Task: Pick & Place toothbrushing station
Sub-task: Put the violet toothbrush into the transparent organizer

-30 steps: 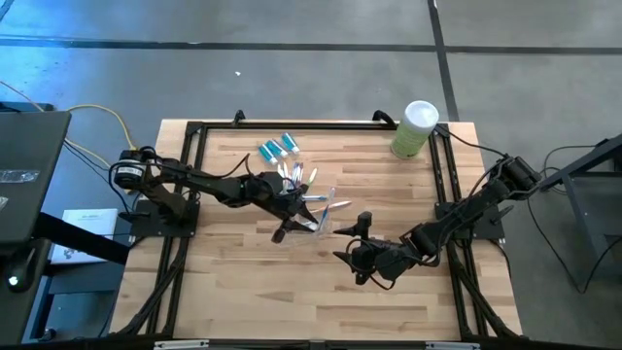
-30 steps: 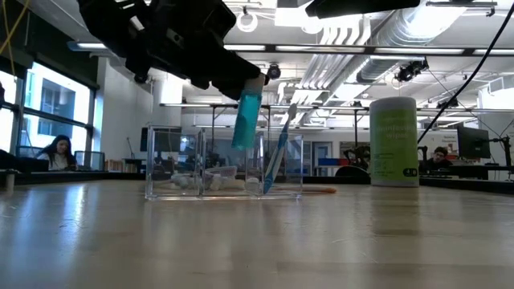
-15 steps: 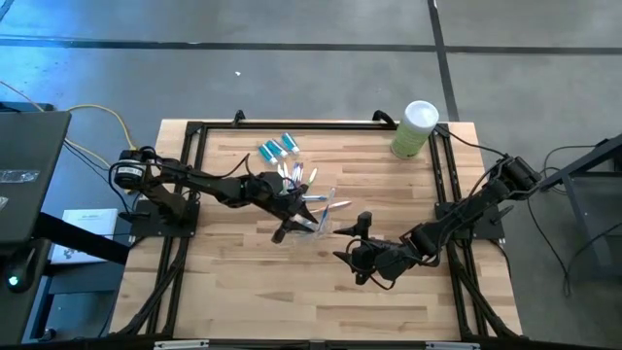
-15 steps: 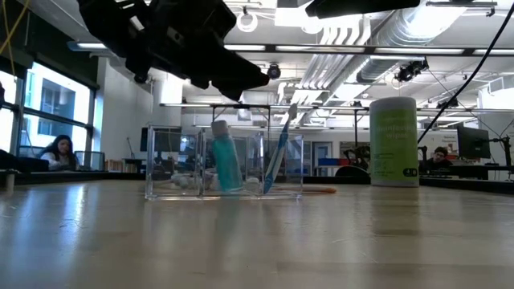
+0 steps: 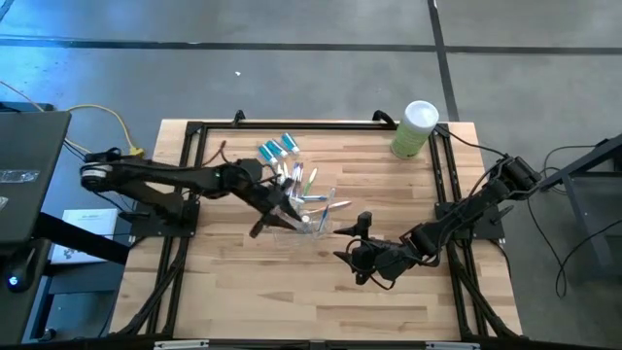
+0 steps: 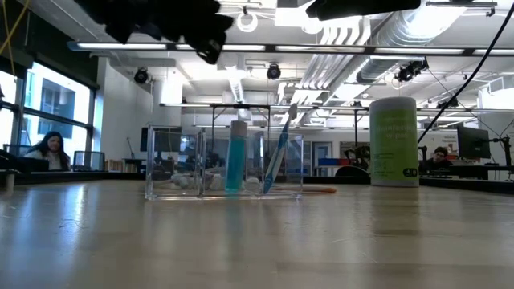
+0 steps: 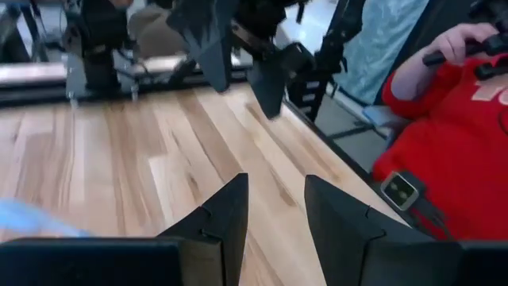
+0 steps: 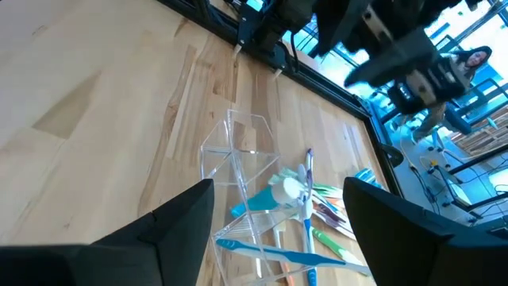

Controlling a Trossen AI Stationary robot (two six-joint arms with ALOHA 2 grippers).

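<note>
A clear plastic holder [image 5: 309,220] [image 6: 225,164] stands at mid-table. In it a teal toothpaste tube [image 6: 235,157] [image 8: 283,191] stands upright and a blue toothbrush [image 6: 277,154] [image 8: 308,187] leans. More tubes [image 5: 277,149] and toothbrushes [image 5: 297,178] lie on the table behind it. My left gripper [image 5: 275,216] [image 7: 274,181] hangs open and empty above the holder's left side. To the holder's right my right gripper [image 5: 352,251] [image 8: 278,191] is open, pointing at it.
A light-green canister with a white lid [image 5: 415,128] [image 6: 393,142] stands at the far right corner. A black frame [image 5: 292,126] runs round the table top. Bare wood lies near the front edge. A person in red [image 7: 444,135] sits beyond the table.
The teal tube, which hung tilted below my left gripper, has dropped into the clear holder, leaned there, and now stands upright. My left gripper has risen and drawn back toward the table's left edge. My right arm has kept still.
</note>
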